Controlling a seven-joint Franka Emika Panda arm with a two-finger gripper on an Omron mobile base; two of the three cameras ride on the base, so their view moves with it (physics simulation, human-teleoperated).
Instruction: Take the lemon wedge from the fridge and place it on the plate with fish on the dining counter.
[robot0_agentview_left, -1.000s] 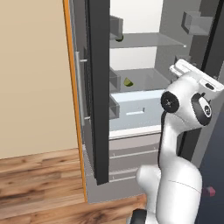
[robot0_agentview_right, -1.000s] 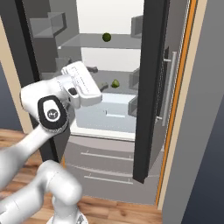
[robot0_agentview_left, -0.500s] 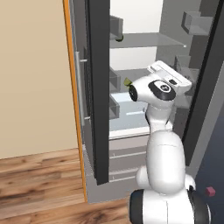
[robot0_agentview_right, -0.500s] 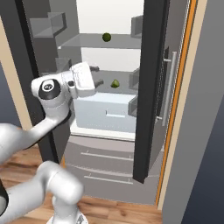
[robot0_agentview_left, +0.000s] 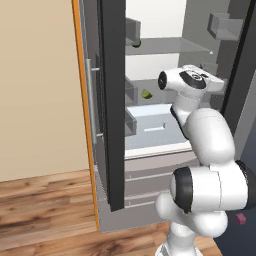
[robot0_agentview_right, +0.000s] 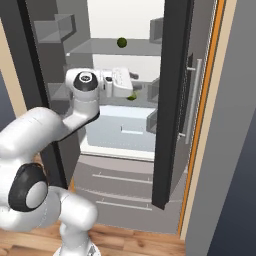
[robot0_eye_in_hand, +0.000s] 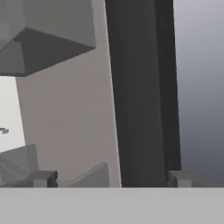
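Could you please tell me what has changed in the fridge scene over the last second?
The arm has swung from the fridge's right side across into its open interior, leaving the gripper well away from the lemon wedge. Nothing has been grasped yet. The wedge, the dark green round item and the doors stayed put.

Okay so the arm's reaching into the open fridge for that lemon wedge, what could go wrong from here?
1. The tiny yellow-green lemon wedge sits on the grey glass shelf, and the claw is well away from it; a sideways approach might nudge it away instead of gripping it.
2. The black-edged fridge door and its grey door bins stand close to the hand, so swinging further could strike them.
3. The dark green round item on the glass shelf above could be mistaken for the target.
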